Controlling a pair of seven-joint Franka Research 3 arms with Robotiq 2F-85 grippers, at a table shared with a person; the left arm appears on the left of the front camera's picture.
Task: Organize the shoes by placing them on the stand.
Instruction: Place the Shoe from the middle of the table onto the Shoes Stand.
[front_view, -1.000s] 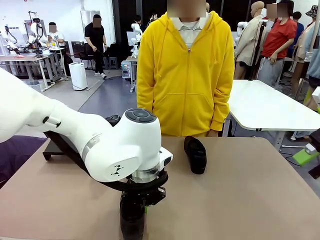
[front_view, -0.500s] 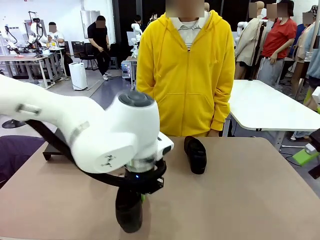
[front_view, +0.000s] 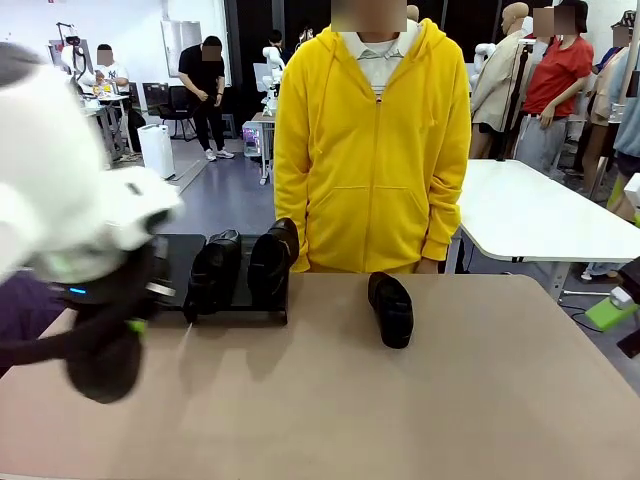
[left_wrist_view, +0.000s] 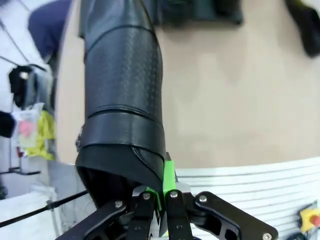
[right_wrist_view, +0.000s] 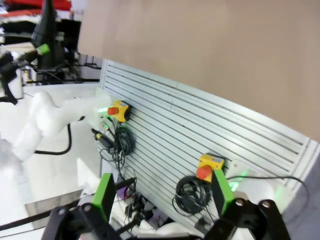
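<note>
Front view puts the left gripper (front_view: 128, 322) high over the left part of the table (front_view: 480, 400), with the held shoe (front_view: 100, 365) hanging blurred beneath it, clear of the tabletop. In the left wrist view its fingers (left_wrist_view: 169, 175) are clenched on the rim of the shoe's opening at the heel, one green pad outside the leather and the other tucked inside. From that pinch the shoe's long axis runs straight away from the fingers, toe leading, and past the toe lies the stand (left_wrist_view: 200, 12). In the front view the stand (front_view: 172, 262) sits toward the far edge, just beyond and to the right of the gripper. Two shoes (front_view: 245, 265) lean side by side on its right panel, so the bare left panel looks like the slot for this one. The coming move, I judge, is a short carry forward along the shoe's own length, then a tilt to match the slope. A fourth, loose shoe (front_view: 390, 308) lies on the table right of the stand, in front of the person (front_view: 372, 150), nearer the right arm's side. The right gripper (right_wrist_view: 164, 195) holds its fingers spread wide, empty, facing the table's near edge.
</note>
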